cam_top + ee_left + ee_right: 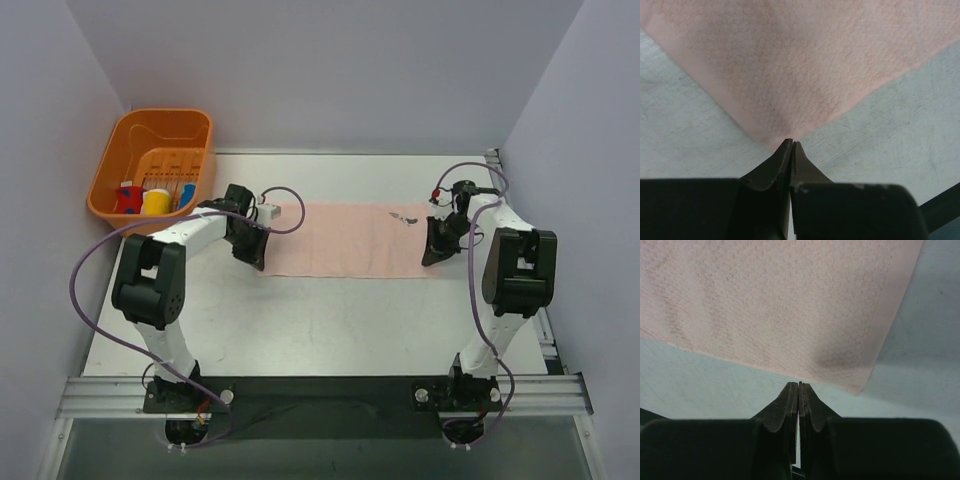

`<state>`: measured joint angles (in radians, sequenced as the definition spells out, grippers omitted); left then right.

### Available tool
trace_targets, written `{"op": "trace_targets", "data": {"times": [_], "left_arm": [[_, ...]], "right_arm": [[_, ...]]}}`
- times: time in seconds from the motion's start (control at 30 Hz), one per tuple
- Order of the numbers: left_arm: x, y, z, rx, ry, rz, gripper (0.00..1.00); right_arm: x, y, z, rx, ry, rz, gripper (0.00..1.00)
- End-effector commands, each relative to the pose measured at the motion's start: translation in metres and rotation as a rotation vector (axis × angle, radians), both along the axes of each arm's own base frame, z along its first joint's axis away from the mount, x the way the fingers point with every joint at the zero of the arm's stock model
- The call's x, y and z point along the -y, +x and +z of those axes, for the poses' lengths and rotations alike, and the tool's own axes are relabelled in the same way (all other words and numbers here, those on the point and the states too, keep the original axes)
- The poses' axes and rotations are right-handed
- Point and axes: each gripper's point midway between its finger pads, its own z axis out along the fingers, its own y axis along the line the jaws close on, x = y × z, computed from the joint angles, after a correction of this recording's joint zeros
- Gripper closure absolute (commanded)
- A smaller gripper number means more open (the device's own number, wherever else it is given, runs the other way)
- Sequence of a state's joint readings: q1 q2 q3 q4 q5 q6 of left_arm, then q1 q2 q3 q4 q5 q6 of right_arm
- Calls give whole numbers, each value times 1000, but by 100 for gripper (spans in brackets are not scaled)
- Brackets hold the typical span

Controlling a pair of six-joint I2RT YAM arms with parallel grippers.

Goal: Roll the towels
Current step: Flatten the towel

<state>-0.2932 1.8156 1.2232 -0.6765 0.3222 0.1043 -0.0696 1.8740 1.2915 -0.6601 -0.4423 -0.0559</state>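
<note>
left claw [791,142] shut over a corner of the pink towel [805,65]; right claw [799,384] nearly closed at its near edge, can't tell if cloth's caught. Towel lies flat beyond both tips. If right's caught it, only one side lifts and the roll skews.

Both arms reached forward, elbows raised and wrists pitched steeply downward, well apart from each other. The left tool [791,143] held its tips shut over a corner of the pink towel [800,65]. The right tool [799,385] held its jaws nearly together.
</note>
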Motion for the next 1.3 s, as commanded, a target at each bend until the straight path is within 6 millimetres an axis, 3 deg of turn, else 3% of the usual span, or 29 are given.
{"op": "trace_targets", "data": {"times": [0.0, 0.37, 0.6, 0.73, 0.97, 1.27], "left_arm": [[2, 10, -6, 20, 2, 26, 92], [-16, -8, -46, -98, 70, 42, 92], [-23, -10, -52, -110, 104, 44, 92], [-40, -15, -53, -121, 157, 36, 93], [-75, -32, -53, -131, 262, 5, 94], [-87, -55, -49, -148, 294, -53, 96]], "right_arm": [[9, -5, -6, -34, -74, -21, 100], [26, -14, -14, -59, -173, -24, 100], [39, -20, -38, -127, -244, -6, 100], [51, -23, -44, -149, -306, 16, 100], [67, -37, -42, -190, -387, 75, 100], [58, -57, -35, -200, -386, 153, 100]]}}
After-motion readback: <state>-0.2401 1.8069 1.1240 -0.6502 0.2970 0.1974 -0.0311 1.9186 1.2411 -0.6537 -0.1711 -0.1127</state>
